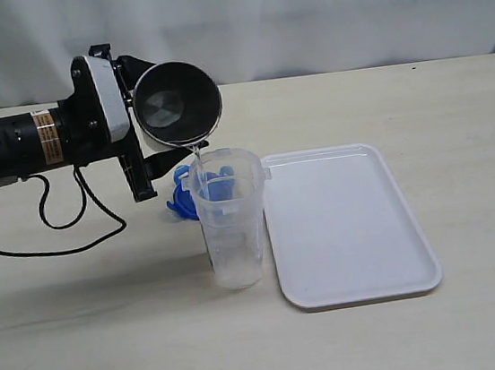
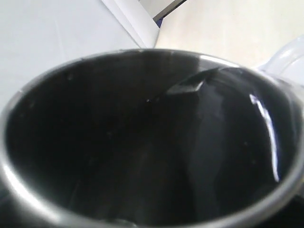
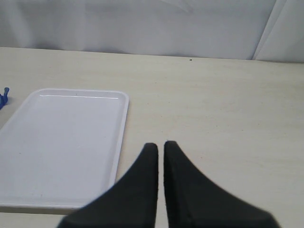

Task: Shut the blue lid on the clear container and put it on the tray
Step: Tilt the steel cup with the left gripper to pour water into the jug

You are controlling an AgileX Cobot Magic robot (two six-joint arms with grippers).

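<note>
Lid [image 1: 177,201] lies centre-left, just behind the container [image 1: 232,232], under the left fingers [image 1: 141,175] gripping a tilted cup [image 1: 177,103]; right fingers [image 3: 148,190] nearly together, empty.

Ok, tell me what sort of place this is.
Probably a robotics lab test bench: a bare pale tabletop, a plain white curtain behind it, and a cabled robot arm tipping a steel cup over the clear container.

Black arm [image 1: 8,147] with white wrist block [image 1: 109,98], orange label [image 1: 47,139] and loose black cable [image 1: 66,253].
</note>
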